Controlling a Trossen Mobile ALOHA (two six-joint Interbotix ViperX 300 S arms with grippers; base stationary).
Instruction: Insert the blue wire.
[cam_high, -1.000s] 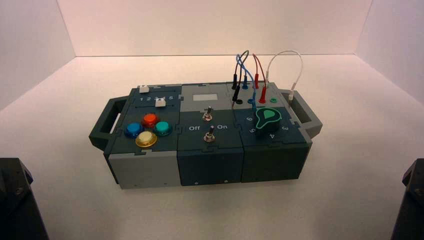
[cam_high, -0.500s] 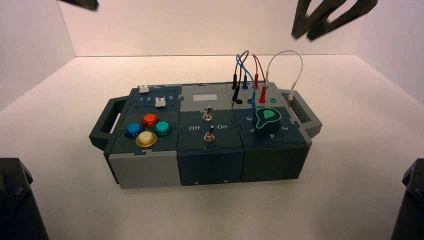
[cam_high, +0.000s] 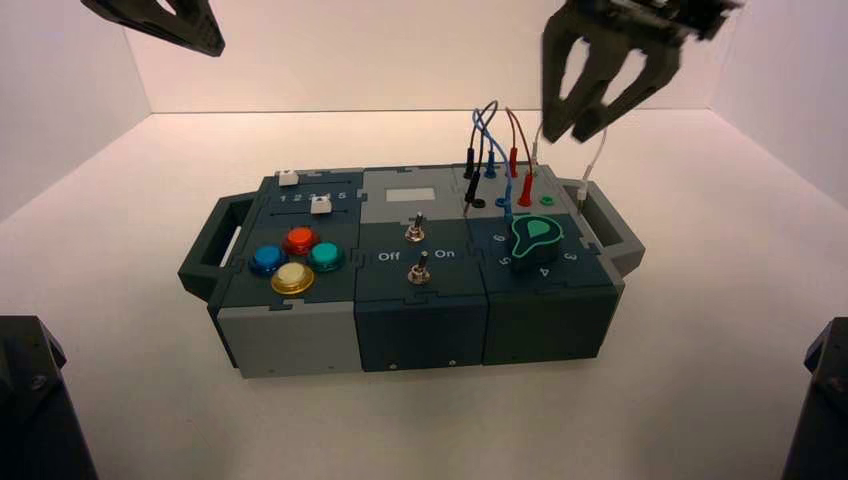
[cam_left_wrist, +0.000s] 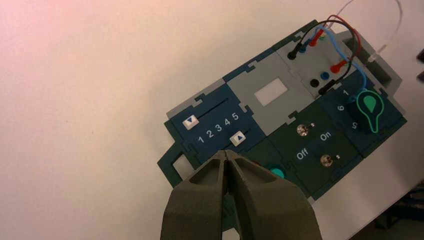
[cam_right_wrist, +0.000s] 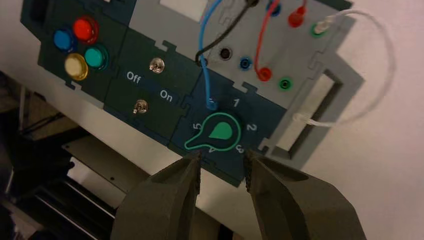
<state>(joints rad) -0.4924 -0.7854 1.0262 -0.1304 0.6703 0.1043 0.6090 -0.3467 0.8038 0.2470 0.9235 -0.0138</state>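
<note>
While the right gripper (cam_right_wrist: 222, 162) hovers over the box's right end with its fingers spread, the blue wire (cam_right_wrist: 202, 42) has 1 plug in a blue socket and 1 loose beside the green knob (cam_right_wrist: 220, 131). Left gripper (cam_left_wrist: 225, 152): parked, pressed together, above the left end.

We have the right gripper (cam_right_wrist: 222, 162) parted over the box (cam_right_wrist: 135, 55). The blue wire's (cam_right_wrist: 201, 37) near plug (cam_right_wrist: 212, 105) seems to rest just beside the green-edged knob (cam_right_wrist: 220, 131). We see a white wire (cam_right_wrist: 389, 65) reaching a green socket (cam_right_wrist: 318, 30).
</note>
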